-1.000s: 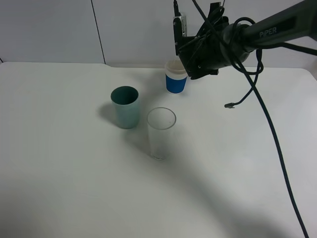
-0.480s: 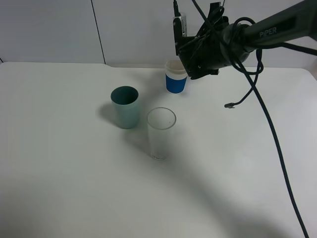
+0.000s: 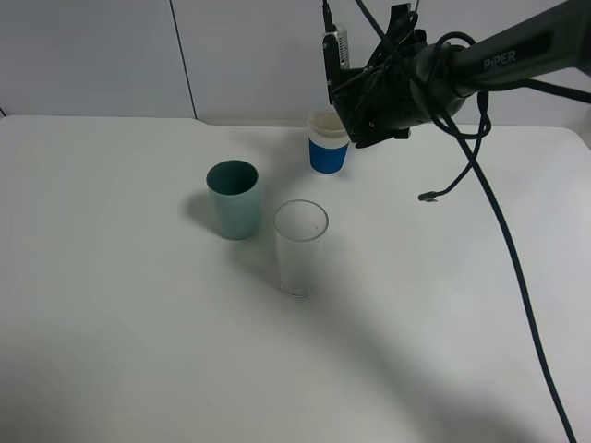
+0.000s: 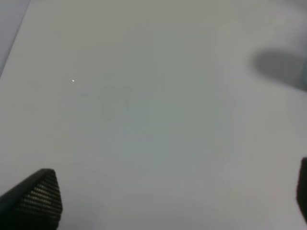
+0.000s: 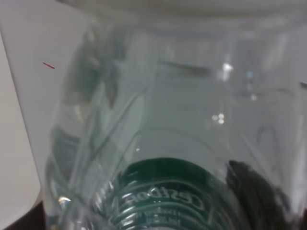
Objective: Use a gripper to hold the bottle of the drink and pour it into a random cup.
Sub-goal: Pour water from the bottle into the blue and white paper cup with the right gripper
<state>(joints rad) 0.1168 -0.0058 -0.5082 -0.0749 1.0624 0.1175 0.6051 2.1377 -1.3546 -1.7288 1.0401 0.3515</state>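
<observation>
— Where is the bottle [image 5: 163, 143] found?

— It is clamped in the jaws of the right gripper [image 3: 369, 103], raised just beside the blue-and-white cup [image 3: 328, 146] at the back of the counter [image 3: 138, 351]. The jaws of the left gripper [image 4: 168, 206] are spread, with nothing between them.

— How is it best handled?

— The thin clear plastic is judged light, slick and easily dented, so a gentle hold around the green-labelled body is advised.

Table [image 3: 111, 323] | rear centre: cup [image 3: 328, 148], right gripper [image 3: 362, 118] above its right edge | left-front: second cup [image 3: 233, 198] | glass [image 3: 300, 247] just right-front of second cup | cable end [image 3: 428, 196] lies right
</observation>
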